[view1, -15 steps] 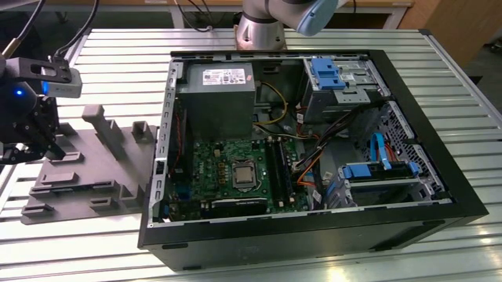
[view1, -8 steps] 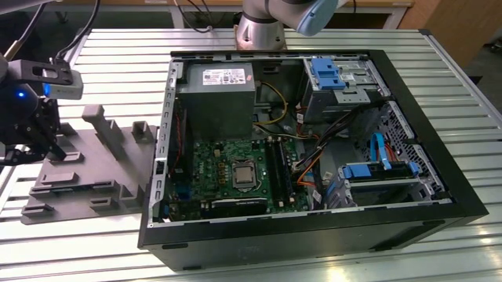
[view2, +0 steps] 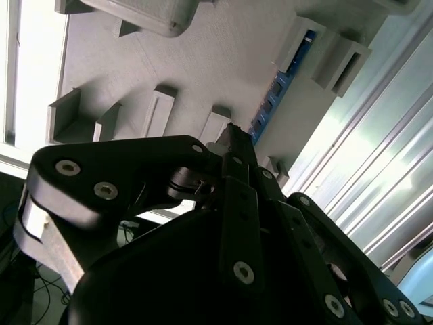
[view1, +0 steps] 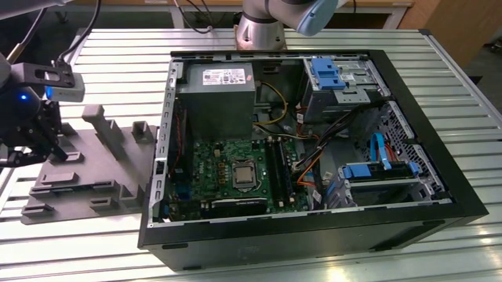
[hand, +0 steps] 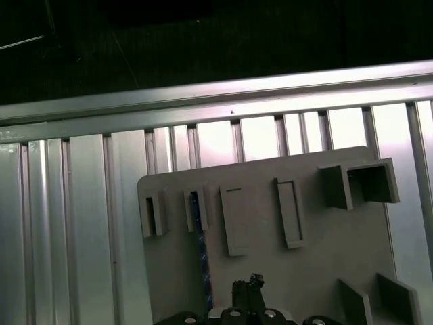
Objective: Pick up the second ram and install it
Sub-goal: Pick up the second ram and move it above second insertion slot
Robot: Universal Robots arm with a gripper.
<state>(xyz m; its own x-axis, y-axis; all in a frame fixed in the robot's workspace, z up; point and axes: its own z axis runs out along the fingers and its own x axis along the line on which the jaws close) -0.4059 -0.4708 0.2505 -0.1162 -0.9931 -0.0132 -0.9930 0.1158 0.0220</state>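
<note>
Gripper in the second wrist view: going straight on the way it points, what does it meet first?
Probably the bare floor of the grey holder tray, just beside the second ram that the tray holds. The gripper looks aimed slightly off the stick, though depth is unclear.

The black linkage gripper, jaws drawn together, points at a grey moulded holder tray. The second ram, a narrow dark-blue circuit-board stick, lies along the tray's edge beside the ribbed metal bench.

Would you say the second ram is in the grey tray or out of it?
In: the second ram sits between brackets of the grey tray.
</note>
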